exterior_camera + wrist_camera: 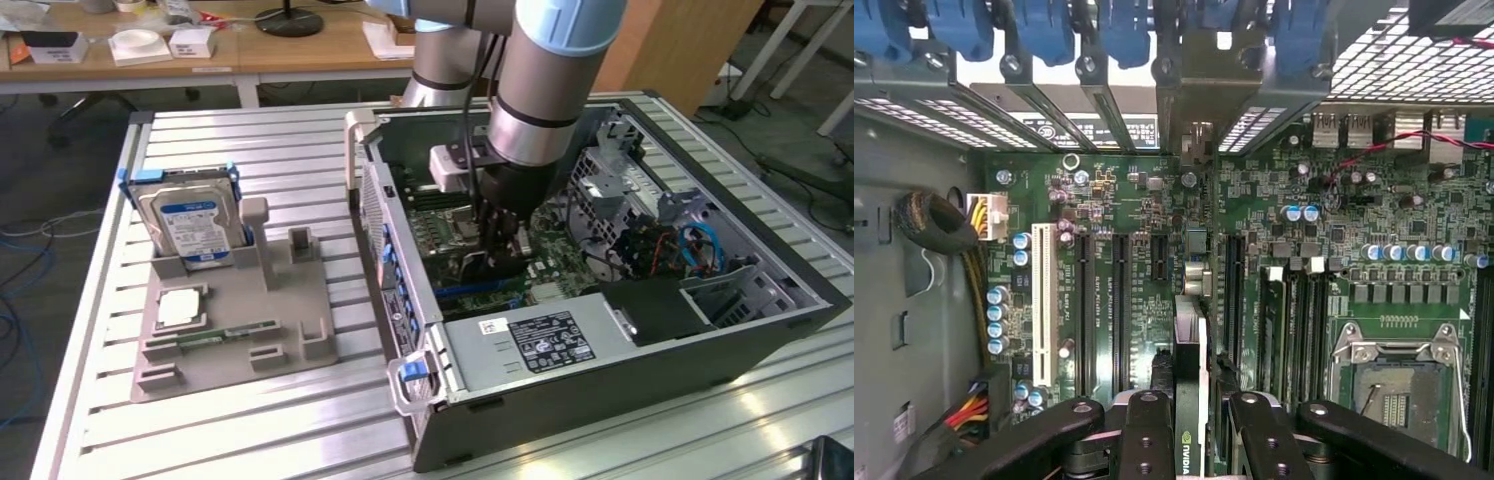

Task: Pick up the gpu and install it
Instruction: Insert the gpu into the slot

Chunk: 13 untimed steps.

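gpu (1191, 335) is in the claw (1194, 405), seen edge-on in the wrist view, with the NVIDIA logo showing on the stretch between the fingers (1146, 430). Claw is closed on the card, one finger on each face.

The card is inside the case (747, 330), standing on edge square to the motherboard (1124, 200). It runs parallel to the long black slots (1086, 300) and sits between two of them. Can't tell if its edge connector is in a slot or just above one. White slot (1041, 290) is further out on one side. Empty CPU socket (1394, 385) is on the other side, past the memory slots (1294, 320). Blue latches (1054, 30) line the case wall beyond the card's far end.

Exterior view, dial centred on the case:
- The arm (547, 90) comes down from 12 o'clock, and the claw sits over the board at about 10.
- Power supply (541, 340) with its label is at 7.
- Blue cables (701, 250) are at 2.
- Case lies open side up on the slatted bench (267, 420).
- Grey tray (240, 350) is on the bench at 9 o'clock, just beside the case.

Dial on the tray:
- Hard drive (194, 225) stands upright at 11.
- CPU chip (180, 308) lies flat at 9.
- Memory stick (214, 337) lies flat at 7.
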Available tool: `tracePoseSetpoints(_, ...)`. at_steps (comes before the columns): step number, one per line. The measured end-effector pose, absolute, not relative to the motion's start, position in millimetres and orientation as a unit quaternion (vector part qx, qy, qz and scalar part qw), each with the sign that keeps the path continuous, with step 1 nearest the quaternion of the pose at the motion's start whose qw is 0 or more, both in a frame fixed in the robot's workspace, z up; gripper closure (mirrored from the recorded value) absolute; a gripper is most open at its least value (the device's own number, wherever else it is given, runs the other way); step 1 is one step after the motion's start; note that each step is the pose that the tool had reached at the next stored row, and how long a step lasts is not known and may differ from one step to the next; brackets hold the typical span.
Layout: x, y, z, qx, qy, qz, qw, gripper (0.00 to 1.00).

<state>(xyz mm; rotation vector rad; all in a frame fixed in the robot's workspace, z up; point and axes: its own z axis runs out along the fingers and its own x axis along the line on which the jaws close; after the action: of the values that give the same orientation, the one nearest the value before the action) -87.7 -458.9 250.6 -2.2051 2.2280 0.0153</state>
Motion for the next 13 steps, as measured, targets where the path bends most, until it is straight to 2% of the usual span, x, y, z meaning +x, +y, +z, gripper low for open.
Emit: tracePoseSetpoints(13,-88.2,-458.9,246.6,-0.703,0.711,0.005,0.003,0.74)
